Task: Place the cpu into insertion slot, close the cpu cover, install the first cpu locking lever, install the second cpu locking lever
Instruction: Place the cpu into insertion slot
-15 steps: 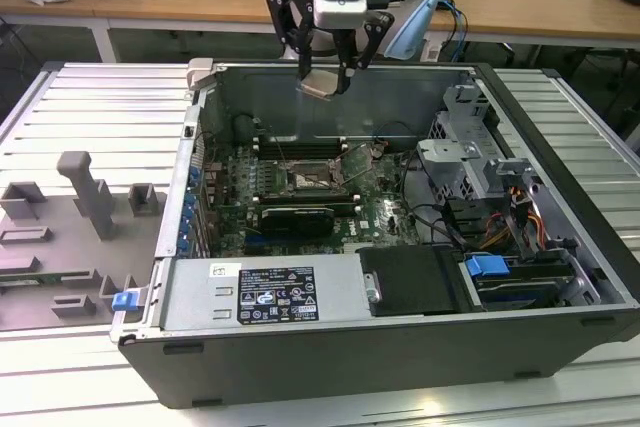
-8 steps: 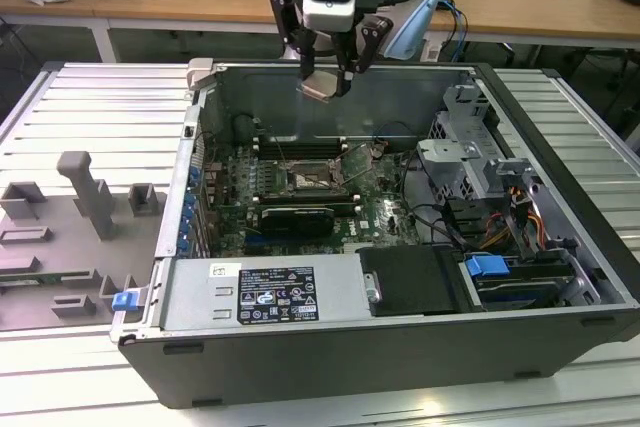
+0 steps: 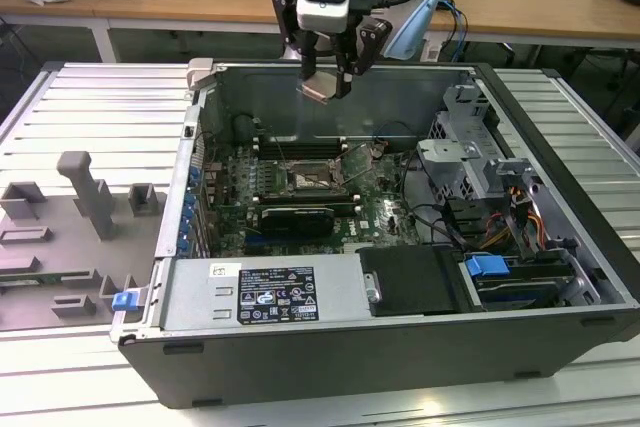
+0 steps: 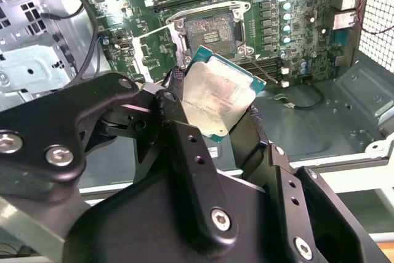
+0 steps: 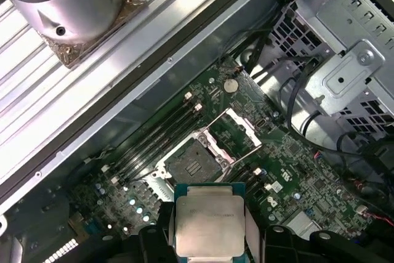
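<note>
step: first one, I've got the cpu (image 3: pixel 322 86) in the air, nothing seated yet
gripper (image 3: pixel 329 75): jaws clamped on the chip's edges, hanging over the open case (image 3: pixel 560 97) near its back wall
cpu: held tilted, metal top showing in both wrist views (image 4: pixel 215 97) (image 5: pixel 208 226), well above the board
slot (image 3: pixel 312 177): bare and dark in the middle, sitting below and just beyond the chip
cover (image 5: pixel 243 133): flipped up beside the slot, so the way in looks open
next move, my guess: needs levelling the chip and squaring it over the slot before any drop
</note>
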Robot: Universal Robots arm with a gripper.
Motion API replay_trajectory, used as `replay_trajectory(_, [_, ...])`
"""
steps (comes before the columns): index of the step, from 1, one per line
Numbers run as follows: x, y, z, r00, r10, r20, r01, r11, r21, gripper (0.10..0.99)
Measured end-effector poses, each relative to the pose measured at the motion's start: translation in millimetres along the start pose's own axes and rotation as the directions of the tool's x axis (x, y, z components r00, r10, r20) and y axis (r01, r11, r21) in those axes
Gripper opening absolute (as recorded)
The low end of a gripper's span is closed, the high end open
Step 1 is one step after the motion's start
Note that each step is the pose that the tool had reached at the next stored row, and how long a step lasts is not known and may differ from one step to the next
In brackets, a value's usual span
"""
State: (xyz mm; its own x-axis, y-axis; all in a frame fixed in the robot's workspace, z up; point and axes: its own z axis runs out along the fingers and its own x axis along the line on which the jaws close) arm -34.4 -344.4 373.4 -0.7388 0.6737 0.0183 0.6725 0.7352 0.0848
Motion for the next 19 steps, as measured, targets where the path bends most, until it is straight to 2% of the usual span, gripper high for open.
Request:
replay_trajectory(7, [0.0,-0.1,1.3,0.9981,0.061,0.0052,-0.061,0.9981,-0.001,0.541])
replay_trajectory(14, [0.0,-0.2,2.5,0.9934,0.115,0.0096,-0.115,0.9934,-0.003,0.541])
replay_trajectory(17, [-0.1,-0.3,3.2,0.9893,0.146,0.0122,-0.146,0.9893,-0.004,0.541])
replay_trajectory(19, [-0.1,-0.3,4.0,0.9833,0.181,0.0151,-0.181,0.9835,-0.005,0.541])
